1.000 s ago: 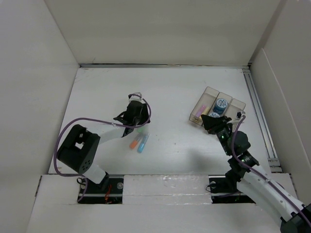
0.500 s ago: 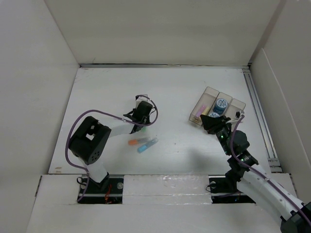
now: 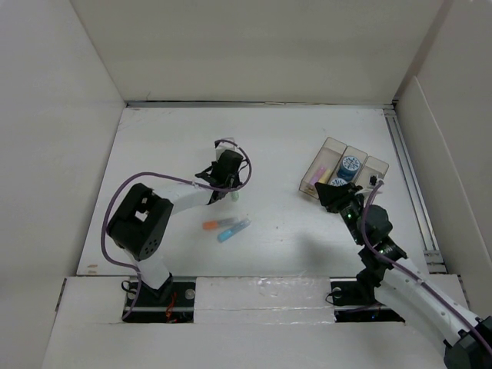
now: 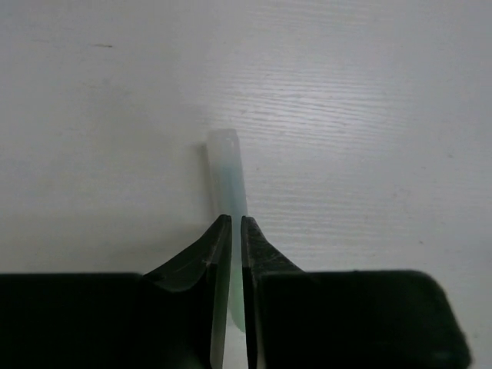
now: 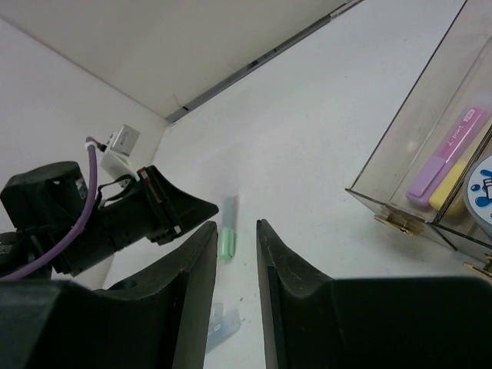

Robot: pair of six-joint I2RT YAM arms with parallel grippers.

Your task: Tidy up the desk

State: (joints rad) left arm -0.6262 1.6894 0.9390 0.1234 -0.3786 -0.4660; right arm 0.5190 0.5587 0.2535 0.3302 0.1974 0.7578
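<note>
On the white desk a pale green marker lies flat. My left gripper is right over its middle, jaws shut with only a slit between them. In the left wrist view the green marker runs out from under the left gripper, on the desk and not pinched. An orange marker and a blue marker lie just nearer. My right gripper hovers by the tray's near corner; the right gripper is open and holds nothing.
A clear three-compartment tray at the right holds a pink marker, a yellow one and blue-and-white rolls. A metal rail runs along the desk's right edge. Tall white walls close in the desk.
My left gripper shut and moved right and slightly away, over the green marker. The green marker shifted right, away from the other two; the orange and blue markers turned and slid right.
</note>
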